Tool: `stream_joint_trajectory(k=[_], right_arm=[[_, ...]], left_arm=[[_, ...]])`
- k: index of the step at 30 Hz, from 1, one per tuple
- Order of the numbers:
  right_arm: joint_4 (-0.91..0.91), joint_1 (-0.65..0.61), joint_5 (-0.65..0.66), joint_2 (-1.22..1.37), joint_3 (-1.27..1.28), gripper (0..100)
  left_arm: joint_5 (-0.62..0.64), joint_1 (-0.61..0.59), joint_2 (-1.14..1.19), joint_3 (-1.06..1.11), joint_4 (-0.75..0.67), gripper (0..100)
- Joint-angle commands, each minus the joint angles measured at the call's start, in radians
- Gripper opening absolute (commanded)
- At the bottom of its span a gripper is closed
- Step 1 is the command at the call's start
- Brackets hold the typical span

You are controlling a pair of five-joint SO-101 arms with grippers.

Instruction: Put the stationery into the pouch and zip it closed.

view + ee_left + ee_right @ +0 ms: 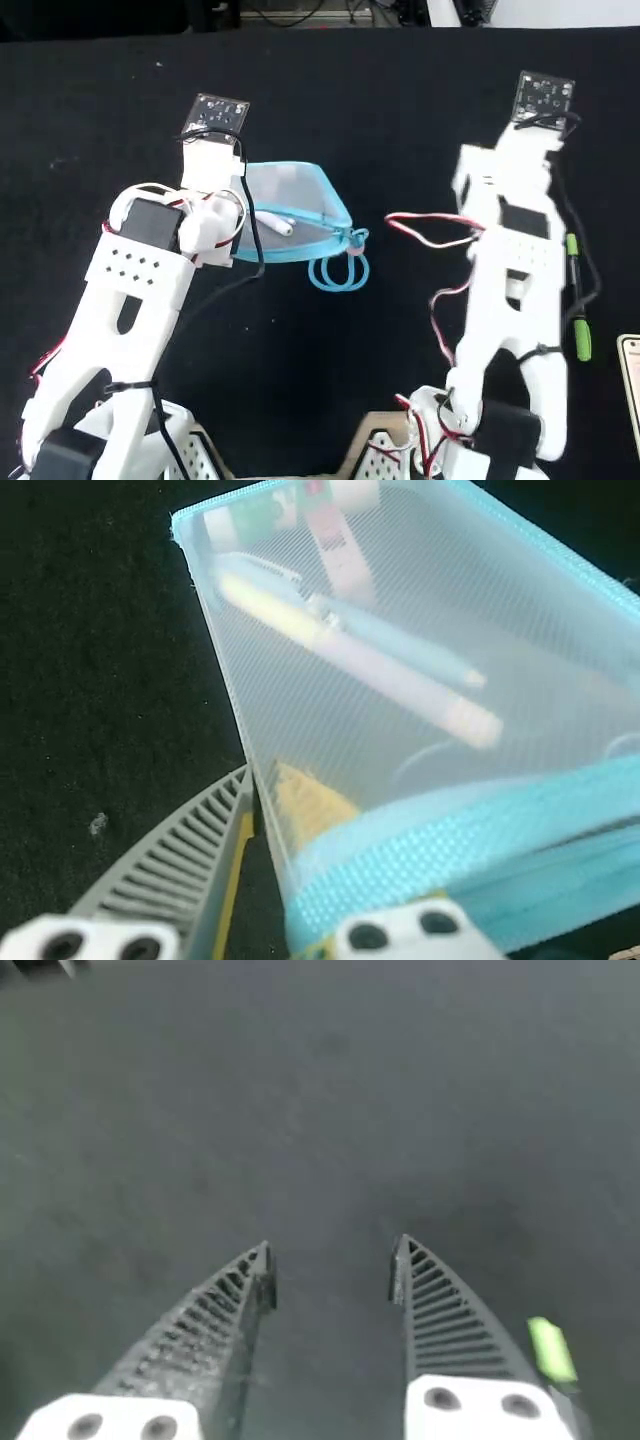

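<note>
The slim green marker pen (581,335) lies at the high view's right edge, long axis up-and-down the frame, beside the right arm, whose right gripper (332,1260) stands open and empty, while the left gripper (285,810) pinches the translucent light-blue zip pouch (300,210) at centre-left.

Parted gripper (332,1250) over dark table (320,1100), perhaps a green pen (550,1348) beside it.

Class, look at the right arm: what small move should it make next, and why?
Probably swing the right gripper toward the green marker: the gripper is open and empty, and that marker lies beside the arm, outside the pouch.
</note>
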Motion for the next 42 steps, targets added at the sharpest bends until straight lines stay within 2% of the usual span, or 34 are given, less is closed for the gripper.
stream_joint_trajectory(k=[1,6,14,21,25,30,42], right_arm=[[0.109,0.098,0.120,0.002,-0.076,18.4],[0.149,0.212,0.238,0.004,-0.074,18.4],[0.239,0.245,0.308,0.005,-0.074,18.4],[0.293,0.350,0.325,0.005,-0.074,18.4],[0.287,0.400,0.416,0.005,-0.076,18.4],[0.287,0.459,0.512,0.005,-0.099,18.4],[0.285,0.615,0.522,0.004,-0.053,18.6]], left_arm=[[0.005,-0.012,0.023,0.018,0.025,3],[0.005,-0.012,0.021,0.031,0.018,3],[0.006,-0.005,0.021,0.030,0.017,3],[0.006,-0.005,0.021,0.044,-0.014,3],[0.006,-0.004,0.021,0.087,-0.080,3],[0.006,-0.004,0.021,0.090,-0.083,3],[0.006,-0.004,0.021,0.091,-0.081,3]])
